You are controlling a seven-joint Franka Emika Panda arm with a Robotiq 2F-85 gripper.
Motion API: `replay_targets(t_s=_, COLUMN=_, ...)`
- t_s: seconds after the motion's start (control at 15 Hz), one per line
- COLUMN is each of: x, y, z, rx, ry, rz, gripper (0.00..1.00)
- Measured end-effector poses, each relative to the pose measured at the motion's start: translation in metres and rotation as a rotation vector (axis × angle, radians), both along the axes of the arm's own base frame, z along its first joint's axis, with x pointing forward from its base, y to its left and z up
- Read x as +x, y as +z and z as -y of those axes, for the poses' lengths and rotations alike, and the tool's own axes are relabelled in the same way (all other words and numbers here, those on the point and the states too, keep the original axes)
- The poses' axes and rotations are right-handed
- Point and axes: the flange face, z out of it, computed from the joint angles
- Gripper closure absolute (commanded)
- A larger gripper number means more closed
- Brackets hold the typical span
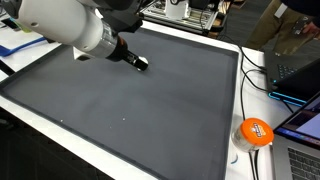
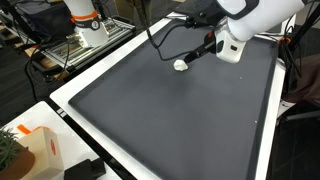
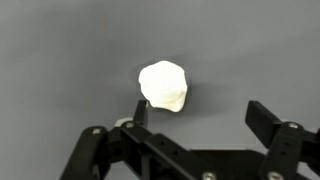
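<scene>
Nearest me in an exterior view, a cardboard box (image 2: 35, 150) sits at the near left corner, just off the white table (image 1: 248, 100). Another exterior view shows a clear jar with an orange lid (image 1: 256, 131) on the table's near right edge. The grey mat (image 2: 170, 120) covers most of the tabletop. Toward its far side lies a small white lump (image 2: 180, 66), alone on the mat. My gripper (image 2: 186, 60) hangs right over it with its jaws spread wide, holding nothing. In the wrist view the lump (image 3: 163, 85) lies just ahead of the gripper (image 3: 200, 112), nearer one finger. I cannot tell whether that fingertip touches it.
</scene>
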Motion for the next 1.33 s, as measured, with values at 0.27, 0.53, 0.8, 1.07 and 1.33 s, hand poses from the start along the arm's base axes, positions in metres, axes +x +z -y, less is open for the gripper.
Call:
replay_targets(t_s=0.27, x=-0.02, y=0.01, z=-0.005, rx=0.032, ry=0.072, rz=0.034, gripper=0.0)
replay_targets(t_s=0.53, x=-0.029, y=0.016, z=-0.005, rx=0.039, ry=0.086, rz=0.038, gripper=0.0)
replay_targets(t_s=0.8, x=-0.027, y=0.014, z=-0.004, rx=0.005, ry=0.065, rz=0.08, gripper=0.0)
replay_targets(t_s=1.07, x=-0.049, y=0.001, z=-0.006, rx=-0.053, ry=0.058, rz=0.14, gripper=0.0)
replay_targets(t_s=1.33, x=-0.071, y=0.007, z=-0.015, rx=-0.077, ry=0.046, rz=0.286, gripper=0.0)
